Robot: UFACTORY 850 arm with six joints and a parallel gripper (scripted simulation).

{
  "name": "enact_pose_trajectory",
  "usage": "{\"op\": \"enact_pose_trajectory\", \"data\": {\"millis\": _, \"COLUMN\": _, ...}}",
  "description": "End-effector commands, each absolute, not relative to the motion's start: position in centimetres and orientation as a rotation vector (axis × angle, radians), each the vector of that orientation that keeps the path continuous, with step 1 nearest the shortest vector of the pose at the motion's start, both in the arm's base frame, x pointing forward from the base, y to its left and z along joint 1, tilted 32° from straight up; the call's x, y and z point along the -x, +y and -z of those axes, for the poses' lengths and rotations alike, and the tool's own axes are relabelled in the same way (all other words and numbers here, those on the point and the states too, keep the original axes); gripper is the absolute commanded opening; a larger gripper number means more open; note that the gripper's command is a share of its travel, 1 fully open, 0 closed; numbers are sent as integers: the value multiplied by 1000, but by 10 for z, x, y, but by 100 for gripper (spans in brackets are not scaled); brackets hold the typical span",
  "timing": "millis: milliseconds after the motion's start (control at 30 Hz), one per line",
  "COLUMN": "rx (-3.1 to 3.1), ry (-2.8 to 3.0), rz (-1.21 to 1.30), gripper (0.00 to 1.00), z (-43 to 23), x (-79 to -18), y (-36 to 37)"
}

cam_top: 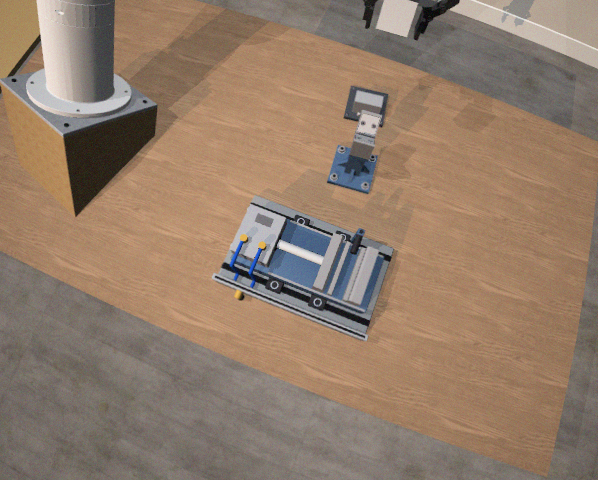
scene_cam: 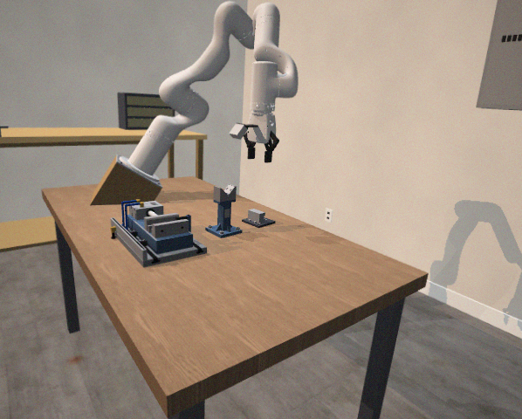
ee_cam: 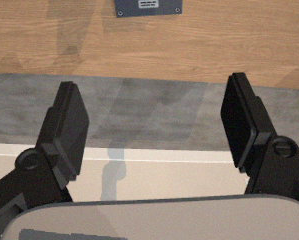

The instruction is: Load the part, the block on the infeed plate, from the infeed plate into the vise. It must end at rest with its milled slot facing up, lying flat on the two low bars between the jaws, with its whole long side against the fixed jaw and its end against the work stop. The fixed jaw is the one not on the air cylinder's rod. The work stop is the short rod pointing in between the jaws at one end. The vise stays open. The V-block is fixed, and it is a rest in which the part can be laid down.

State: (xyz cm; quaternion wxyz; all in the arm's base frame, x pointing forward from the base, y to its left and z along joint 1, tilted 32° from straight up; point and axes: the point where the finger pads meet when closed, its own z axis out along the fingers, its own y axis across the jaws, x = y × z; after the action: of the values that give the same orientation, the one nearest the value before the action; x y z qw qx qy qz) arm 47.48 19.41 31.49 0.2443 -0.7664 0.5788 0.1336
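The part (cam_top: 368, 98) is a small grey block lying on the dark infeed plate near the table's far edge. My gripper (cam_top: 393, 28) hangs high above the table, out past the far edge beyond the plate. It is open and empty in the exterior view (scene_cam: 258, 152) and the wrist view (ee_cam: 156, 123). The vise (cam_top: 304, 266) stands open, with the fixed jaw (cam_top: 364, 273) on the right and the work stop (cam_top: 358, 238) at its far end.
The V-block (cam_top: 365, 131) stands on a blue base (cam_top: 352, 167) between the infeed plate and the vise. The air cylinder (cam_top: 260, 235) with blue hoses is on the vise's left. The arm's pedestal (cam_top: 77, 129) is at the table's left. A wall is close behind the table's far edge.
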Motion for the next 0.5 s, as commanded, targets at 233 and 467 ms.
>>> {"op": "enact_pose_trajectory", "data": {"millis": 233, "rx": 2092, "ry": 1580, "rz": -363, "gripper": 89, "z": -315, "x": -475, "y": 194}}
{"op": "enact_pose_trajectory", "data": {"millis": 467, "rx": 2092, "ry": 1580, "rz": -362, "gripper": 89, "z": -314, "x": -476, "y": 195}}
